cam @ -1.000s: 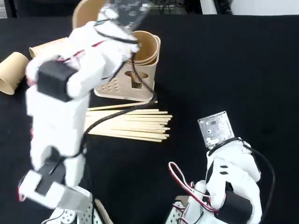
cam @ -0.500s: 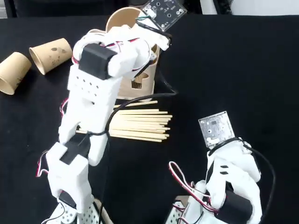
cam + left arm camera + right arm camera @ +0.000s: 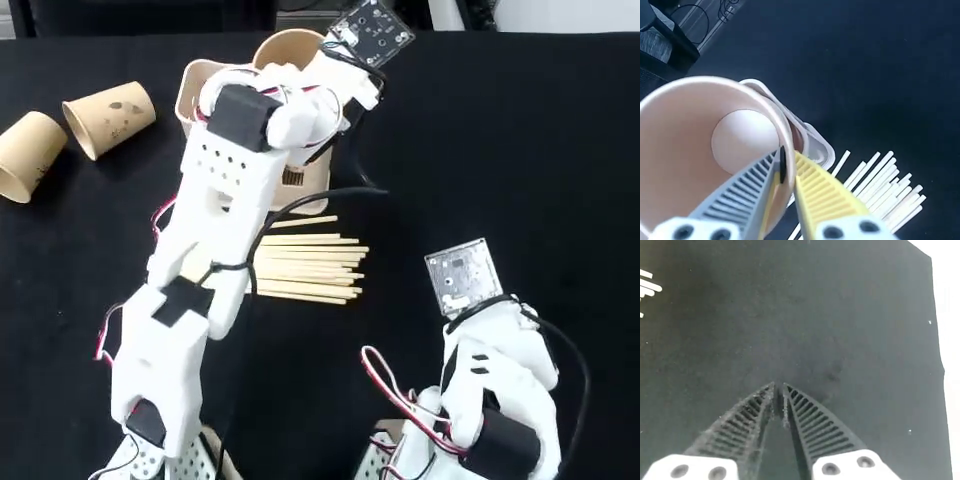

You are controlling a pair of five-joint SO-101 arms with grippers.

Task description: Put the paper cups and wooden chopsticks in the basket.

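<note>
Paper cup (image 3: pixel 695 145) wall between left fingers (image 3: pixel 816 186), over basket (image 3: pixel 815 144).

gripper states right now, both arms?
Left gripper: closed on the rim of a paper cup.
Right gripper: closed, holding nothing.

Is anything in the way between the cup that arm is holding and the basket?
Nothing visible is. The left tool pinches the paper cup by its rim, and the cup hangs right over the basket, whose rim peeks out beside it. The arm hides most of the basket's inside.
</note>
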